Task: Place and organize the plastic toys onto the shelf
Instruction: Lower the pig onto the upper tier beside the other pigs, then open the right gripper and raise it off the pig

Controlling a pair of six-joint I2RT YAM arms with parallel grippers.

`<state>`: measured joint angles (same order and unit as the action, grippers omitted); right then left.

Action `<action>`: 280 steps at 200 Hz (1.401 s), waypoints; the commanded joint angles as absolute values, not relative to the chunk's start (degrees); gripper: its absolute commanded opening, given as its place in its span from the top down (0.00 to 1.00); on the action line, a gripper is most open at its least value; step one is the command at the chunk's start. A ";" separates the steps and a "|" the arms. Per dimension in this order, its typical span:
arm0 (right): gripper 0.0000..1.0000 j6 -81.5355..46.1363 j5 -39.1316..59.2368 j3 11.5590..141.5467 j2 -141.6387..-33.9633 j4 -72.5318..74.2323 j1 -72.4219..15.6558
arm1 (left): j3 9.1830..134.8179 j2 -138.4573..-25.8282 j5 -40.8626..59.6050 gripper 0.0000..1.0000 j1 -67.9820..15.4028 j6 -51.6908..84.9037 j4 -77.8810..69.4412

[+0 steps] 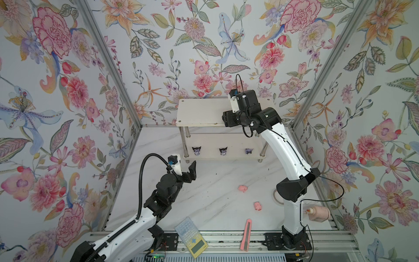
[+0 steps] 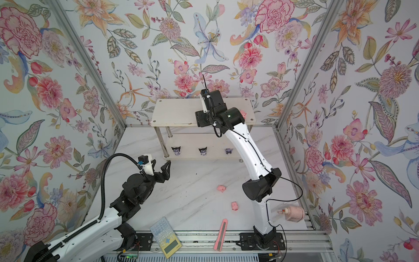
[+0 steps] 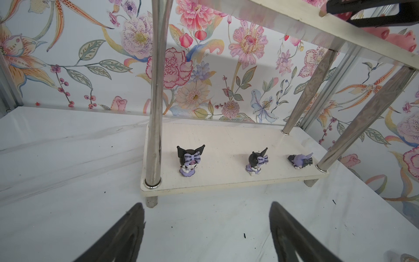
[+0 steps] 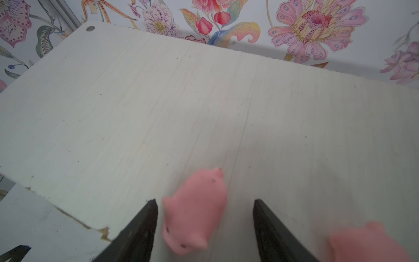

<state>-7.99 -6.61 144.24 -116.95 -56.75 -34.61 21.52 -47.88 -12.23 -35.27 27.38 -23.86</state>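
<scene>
right hand (image 4: 205, 202) astride blurred pig (image 4: 195, 211), second pig (image 4: 367, 242) cut off

Bystanders on a white marbled surface (image 1: 204, 204), walled in by floral wallpaper (image 1: 204, 45).
A pale blue-and-yellow calculator (image 1: 191, 237) lies tilted at the front edge, its yellow end hanging out over the metal rail (image 1: 226, 240) there. To its right, well apart, a long pink utility knife (image 1: 246, 234) also crosses that front edge onto the rail, running almost straight front to back. In the front right corner a pink container (image 1: 318, 213) with a cream neck lies on its side, neck pointing inward.
</scene>
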 commanded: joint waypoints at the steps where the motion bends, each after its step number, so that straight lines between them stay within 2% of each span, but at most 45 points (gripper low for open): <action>1: 0.40 -8.22 -3.24 146.85 -118.90 -56.17 -34.03 | 22.76 -47.53 -13.96 0.13 -35.46 25.93 -22.60; 43: 0.53 -7.32 -1.01 147.07 -119.77 -55.55 -33.77 | 23.29 -48.38 -14.40 0.13 -35.27 25.97 -21.97; 98: 0.64 -5.99 0.43 145.85 -119.17 -55.58 -33.57 | 23.82 -49.62 -13.82 0.13 -35.34 26.82 -22.53; 116: 0.64 -5.64 0.13 145.36 -118.90 -55.55 -33.49 | 24.18 -50.01 -13.71 0.13 -35.27 26.84 -22.41; 133: 0.59 -5.76 0.04 145.21 -118.88 -55.57 -33.53 | 24.56 -50.35 -13.58 0.13 -35.26 26.86 -22.23; 148: 0.42 -6.06 -0.13 145.06 -118.87 -55.55 -33.49 | 24.77 -50.64 -13.45 0.13 -35.26 26.89 -22.16; 156: 0.35 -6.22 -0.26 145.11 -118.76 -55.55 -33.50 | 24.84 -50.57 -13.36 0.13 -35.26 26.83 -22.15; 179: 0.27 -6.33 -0.46 145.10 -118.14 -55.55 -33.49 | 24.98 -50.62 -13.36 0.13 -35.23 26.78 -21.97; 237: 0.24 -6.09 -4.07 140.81 -110.48 -55.47 -35.60 | 25.76 -50.60 -13.30 0.13 -35.23 25.79 -21.95; 280: 0.22 -5.34 -10.45 129.63 -100.37 -53.75 -41.24 | 26.15 -51.71 -12.45 0.13 -35.16 25.25 -22.60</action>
<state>-6.20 -5.50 135.61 -107.42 -54.76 -37.69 24.53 -50.87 -12.69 -35.27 26.72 -22.31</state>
